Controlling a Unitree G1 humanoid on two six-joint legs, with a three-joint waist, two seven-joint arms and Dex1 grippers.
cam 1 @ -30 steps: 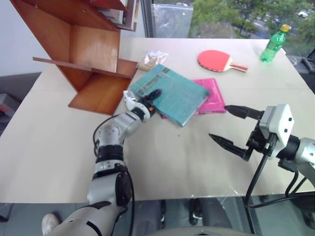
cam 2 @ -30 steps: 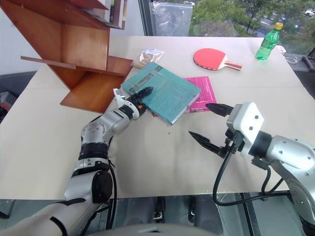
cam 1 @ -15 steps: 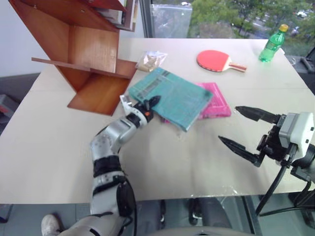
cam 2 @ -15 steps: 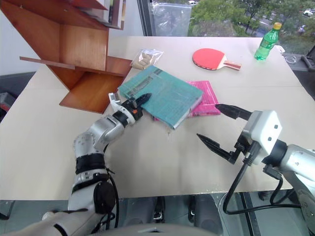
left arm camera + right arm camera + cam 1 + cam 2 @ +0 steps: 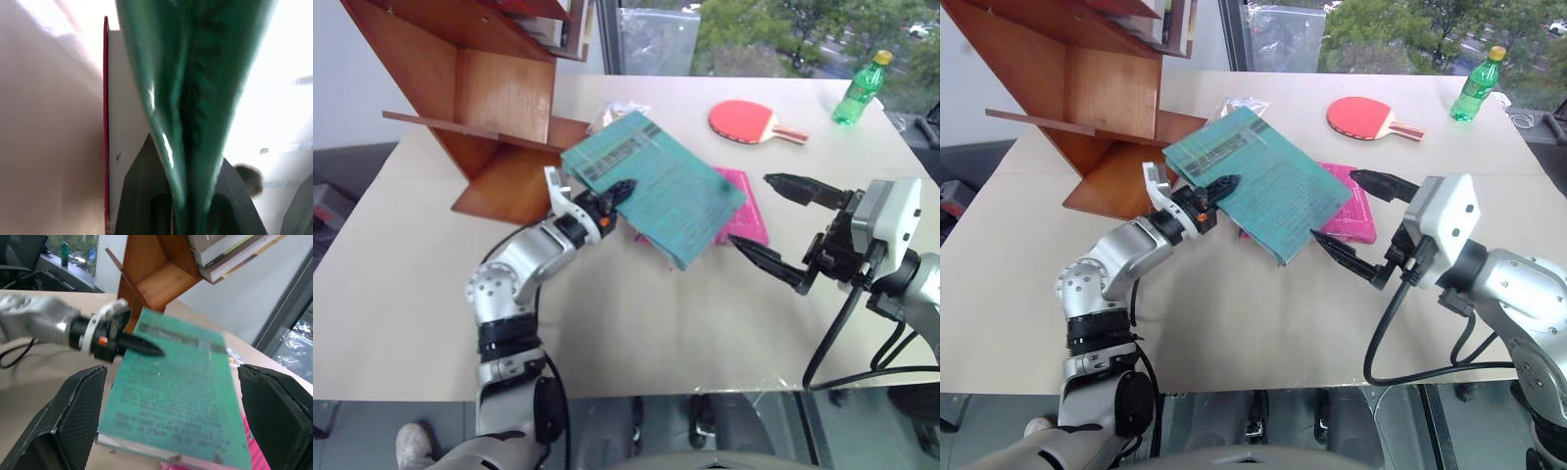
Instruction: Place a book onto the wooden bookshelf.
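Black fingers of the left gripper (image 5: 607, 199) are clamped on the near-left edge of the teal book (image 5: 656, 186), one finger lying on top of the cover, the other beneath. Book is raised and tilted, its left corner highest, and it overlaps the magenta-pink book (image 5: 750, 207) lying flat on the beige table (image 5: 636, 313).

Right gripper (image 5: 771, 227): fingers spread wide, holding nothing, the lower finger's tip just beside the book's near-right corner; contact cannot be told.

Left wrist view: glossy teal cover (image 5: 195, 98) pinched between the two dark fingers (image 5: 142, 196), with the pink book's red edge and white pages (image 5: 115, 132) alongside; background washed out, and a dark round blur at one side cannot be identified.

Right wrist view: book cover (image 5: 176, 396) with dark print, the left gripper's upper finger (image 5: 139, 345) lying across it, and stacked books (image 5: 230, 252) on an upper shelf, seen more fully than from the head camera; book somewhat blurred.

Beyond the book: wooden bookshelf (image 5: 489, 98) of reddish-brown tilted panels stands at the table's far left, cut off at the top, apart from the book. A clear packet (image 5: 607, 116) lies behind the book, mostly hidden, possibly of snacks. Farther right lie a red table-tennis paddle (image 5: 742, 118) and a green bottle (image 5: 858, 88) near the window.
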